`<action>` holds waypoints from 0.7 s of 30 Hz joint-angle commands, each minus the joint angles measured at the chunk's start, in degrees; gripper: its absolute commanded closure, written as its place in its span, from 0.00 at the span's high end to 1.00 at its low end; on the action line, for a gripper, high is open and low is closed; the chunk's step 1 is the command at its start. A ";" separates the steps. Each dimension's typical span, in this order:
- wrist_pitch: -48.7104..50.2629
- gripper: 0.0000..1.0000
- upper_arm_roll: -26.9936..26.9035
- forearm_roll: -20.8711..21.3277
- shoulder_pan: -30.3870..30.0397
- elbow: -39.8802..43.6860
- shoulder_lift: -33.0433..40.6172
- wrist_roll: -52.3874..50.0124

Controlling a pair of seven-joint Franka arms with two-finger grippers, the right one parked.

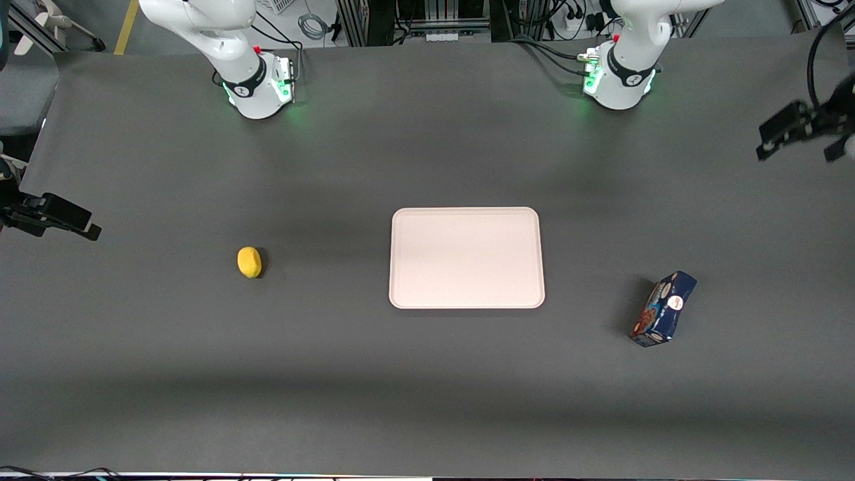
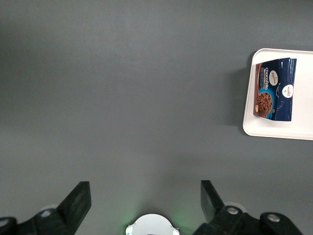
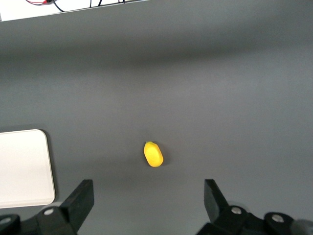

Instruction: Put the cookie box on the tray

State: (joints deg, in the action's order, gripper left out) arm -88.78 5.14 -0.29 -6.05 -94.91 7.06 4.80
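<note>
The cookie box (image 1: 663, 308), a small navy carton with cookie pictures, stands tilted on the dark table. It is beside the tray, toward the working arm's end and a little nearer the front camera. The pale pink tray (image 1: 466, 257) lies flat mid-table with nothing on it. In the left wrist view the cookie box (image 2: 275, 89) lines up in front of the tray (image 2: 274, 128). My left gripper (image 1: 798, 137) hangs above the table's edge at the working arm's end, well apart from the box. The gripper (image 2: 144, 188) is open, with nothing held between its fingers.
A small yellow rounded lump (image 1: 249, 262) lies on the table toward the parked arm's end, apart from the tray; the right wrist view shows the lump (image 3: 153, 154) too. Both arm bases (image 1: 618, 80) stand at the table's edge farthest from the front camera.
</note>
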 commanded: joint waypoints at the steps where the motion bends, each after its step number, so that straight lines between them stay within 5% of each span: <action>1: 0.28 1.00 1.01 2.22 0.33 5.44 -10.12 7.40; 21: -23.97 1.00 2.16 4.60 0.42 1.57 -33.24 16.11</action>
State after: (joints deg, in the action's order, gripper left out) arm -108.86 7.40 3.58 -5.98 -93.26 -23.50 19.55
